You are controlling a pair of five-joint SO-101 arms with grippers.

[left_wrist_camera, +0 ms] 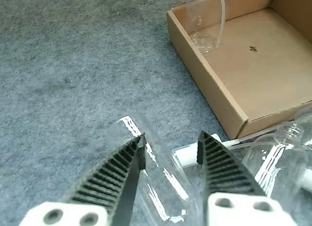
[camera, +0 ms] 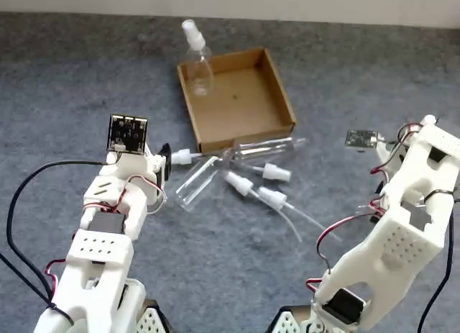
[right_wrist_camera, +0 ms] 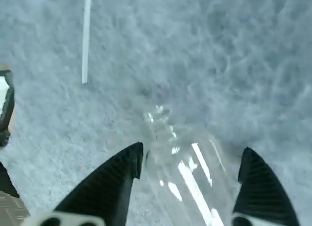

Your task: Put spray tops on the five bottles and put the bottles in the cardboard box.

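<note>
My left gripper (left_wrist_camera: 170, 147) has its fingers partly open, sitting right over a clear bottle (left_wrist_camera: 158, 182) that's lying on its side on the grey tabletop (left_wrist_camera: 73, 65), just in front of the cardboard box (left_wrist_camera: 209, 87). I honestly can't tell if either finger touches it. A white spray top (left_wrist_camera: 184, 154) lies past the fingertips, beside that bottle.

My right gripper (right_wrist_camera: 191, 155) is a similar deal: fingers spread wider, a second clear bottle (right_wrist_camera: 192, 174) lying between them, and a thin white tube (right_wrist_camera: 87, 35) on the tabletop farther off.

From the high view, one capped bottle (camera: 199, 63) stands upright in the box's far left corner. Another bare bottle (camera: 264, 147) and loose sprayers (camera: 276, 172) lie just outside the near wall.
</note>
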